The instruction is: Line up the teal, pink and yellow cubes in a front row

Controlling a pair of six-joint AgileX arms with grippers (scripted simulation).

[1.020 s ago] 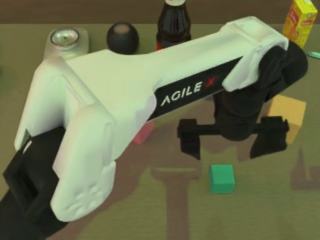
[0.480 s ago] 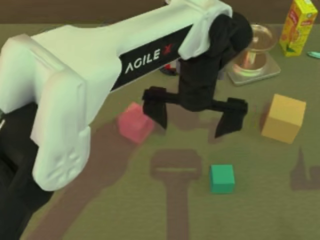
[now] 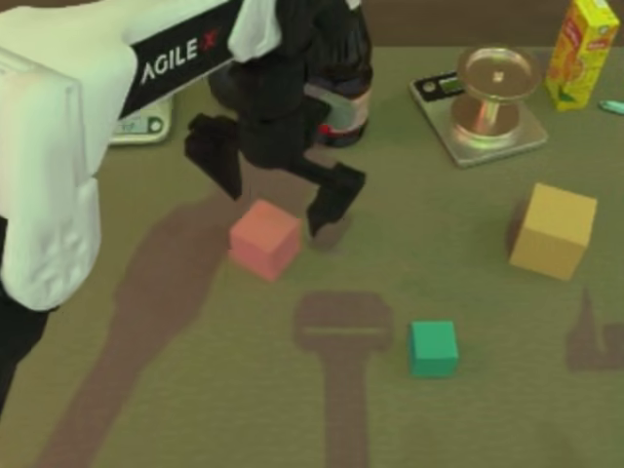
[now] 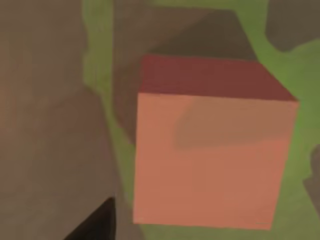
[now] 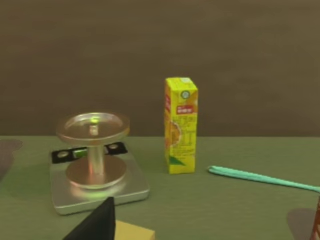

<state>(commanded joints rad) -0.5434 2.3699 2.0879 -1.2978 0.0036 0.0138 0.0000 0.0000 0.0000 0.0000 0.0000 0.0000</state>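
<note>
Left claw [image 3: 276,188]: released, fingers spread wide, poised over the pink cube [image 3: 264,238] at left-centre of the worktop [image 3: 175,390]; no contact visible. Teal cube [image 3: 433,348]: front centre, well apart from the pink. Yellow cube [image 3: 554,230]: right side. Scale with a metal spool [image 3: 492,102] and juice carton [image 3: 582,51]: rear right. Dark bottle [image 3: 343,107]: rear, behind the claw. Right claw: cannot tell.

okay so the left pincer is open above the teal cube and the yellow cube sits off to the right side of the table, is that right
Not quite. The left pincer is open, but it hangs over the pink cube, not the teal cube, which lies apart nearer the front. The top view shows this, and the left wrist view is filled by the pink cube. The yellow cube does sit at the right side.
</note>
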